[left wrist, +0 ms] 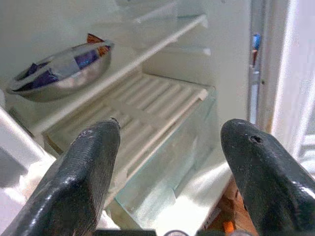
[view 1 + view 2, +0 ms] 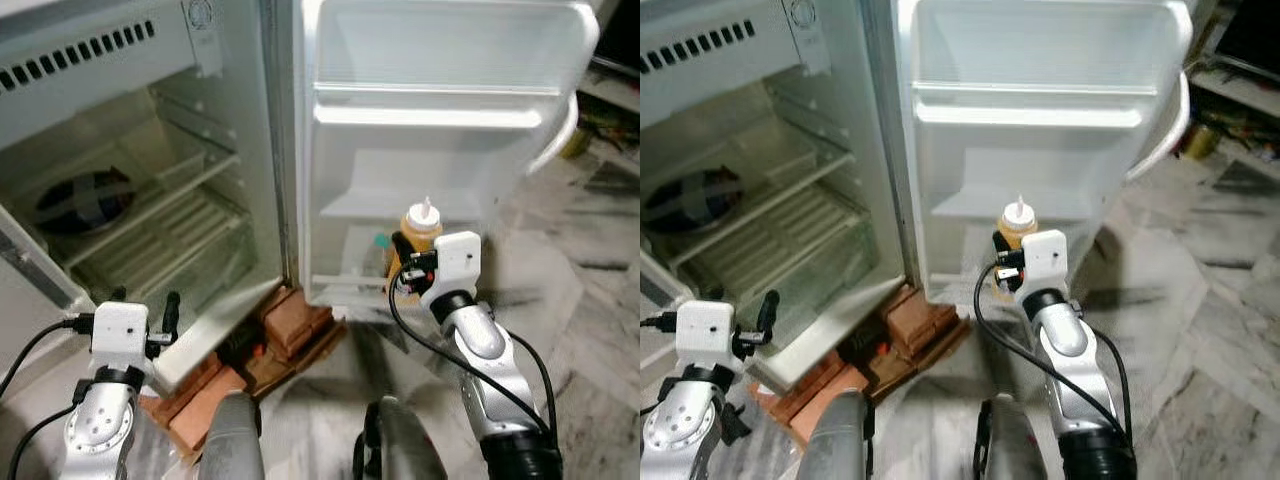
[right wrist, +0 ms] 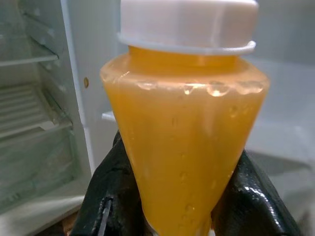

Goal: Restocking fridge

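Currently carrying a squeeze bottle of yellow-orange sauce (image 2: 421, 229) in the right gripper (image 3: 192, 196), black fingers (image 3: 106, 196) closed around the tapering body below the white cap (image 3: 188, 22). Held upright just in front of the open fridge door (image 2: 440, 60), level with its lower door shelf (image 2: 345, 285), where a small teal-capped item (image 2: 380, 243) already stands. Probably light to middling in weight, with soft plastic walls and a smooth, likely slippery skin; best gripped firmly but not hard enough to squirt, low on the body as now. Left gripper (image 1: 167, 162) wide open and holding nothing, at the open front of the cabinet, facing the fridge interior with its steel bowl (image 1: 59, 73) on a wire shelf (image 1: 147, 98). Bricks (image 2: 290, 320) under the cabinet.
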`<state>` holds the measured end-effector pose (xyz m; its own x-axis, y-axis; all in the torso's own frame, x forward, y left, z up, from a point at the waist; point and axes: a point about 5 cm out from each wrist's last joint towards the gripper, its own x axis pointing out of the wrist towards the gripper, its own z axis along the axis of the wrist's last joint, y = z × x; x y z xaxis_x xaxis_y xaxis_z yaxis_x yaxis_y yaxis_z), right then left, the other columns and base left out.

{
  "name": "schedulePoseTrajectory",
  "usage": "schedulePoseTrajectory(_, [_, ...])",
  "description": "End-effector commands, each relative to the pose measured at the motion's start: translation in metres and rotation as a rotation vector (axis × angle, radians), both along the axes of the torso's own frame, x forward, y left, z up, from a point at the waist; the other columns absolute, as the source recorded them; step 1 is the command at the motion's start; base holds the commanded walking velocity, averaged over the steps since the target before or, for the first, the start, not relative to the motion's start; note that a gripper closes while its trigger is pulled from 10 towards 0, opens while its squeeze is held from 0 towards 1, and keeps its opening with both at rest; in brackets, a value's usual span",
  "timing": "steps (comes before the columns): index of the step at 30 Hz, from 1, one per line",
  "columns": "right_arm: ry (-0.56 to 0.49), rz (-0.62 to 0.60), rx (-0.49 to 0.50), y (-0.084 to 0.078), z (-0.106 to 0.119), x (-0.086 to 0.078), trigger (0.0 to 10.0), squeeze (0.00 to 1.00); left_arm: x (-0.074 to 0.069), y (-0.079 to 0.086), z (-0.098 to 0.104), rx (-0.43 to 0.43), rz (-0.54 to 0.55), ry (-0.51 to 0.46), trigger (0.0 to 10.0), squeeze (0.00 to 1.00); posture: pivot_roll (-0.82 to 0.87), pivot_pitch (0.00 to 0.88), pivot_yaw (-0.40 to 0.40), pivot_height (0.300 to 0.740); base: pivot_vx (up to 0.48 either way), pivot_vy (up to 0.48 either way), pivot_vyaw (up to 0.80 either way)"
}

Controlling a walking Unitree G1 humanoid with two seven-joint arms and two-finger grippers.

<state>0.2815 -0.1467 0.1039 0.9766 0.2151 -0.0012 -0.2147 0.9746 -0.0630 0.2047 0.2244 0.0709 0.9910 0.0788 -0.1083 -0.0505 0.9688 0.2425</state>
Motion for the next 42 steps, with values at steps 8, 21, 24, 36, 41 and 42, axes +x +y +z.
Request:
schedulePoseTrajectory(8, [-0.043,0.004,-0.013,0.003,0.007,0.006,10.0,0.00,0.003,0.000,0.001,0.019,0.001,0.003,10.0,0.00,0.16,0.083,-0.002,0.645,0.000,0.000,0.00])
schedulePoseTrajectory(21, [-0.039,0.033,-0.042,0.008,0.003,0.005,10.0,0.00,0.002,-0.003,0.002,0.026,-0.035,-0.005,10.0,0.00,0.16,0.084,-0.003,0.645,0.067,0.000,0.00])
schedulePoseTrajectory(24, [-0.040,0.032,-0.046,0.007,0.003,0.006,10.0,0.00,0.002,-0.004,0.002,0.023,-0.042,-0.006,10.0,0.00,0.16,0.083,-0.005,0.645,0.338,0.000,0.00])
schedulePoseTrajectory(36, [-0.046,0.038,-0.069,0.005,0.004,0.011,10.0,0.00,0.003,-0.006,0.002,0.014,-0.038,-0.013,10.0,0.00,0.16,0.088,-0.010,0.645,0.366,0.000,0.00])
schedulePoseTrajectory(41, [-0.052,0.035,-0.079,0.003,0.005,0.014,10.0,0.00,0.003,-0.007,0.001,0.012,-0.039,-0.012,10.0,0.00,0.16,0.090,-0.010,0.645,0.373,0.000,0.00])
schedulePoseTrajectory(42, [-0.052,0.032,-0.080,0.002,0.005,0.015,10.0,0.00,0.003,-0.007,0.001,0.011,-0.039,-0.012,10.0,0.00,0.16,0.090,-0.010,0.645,0.375,0.000,0.00])
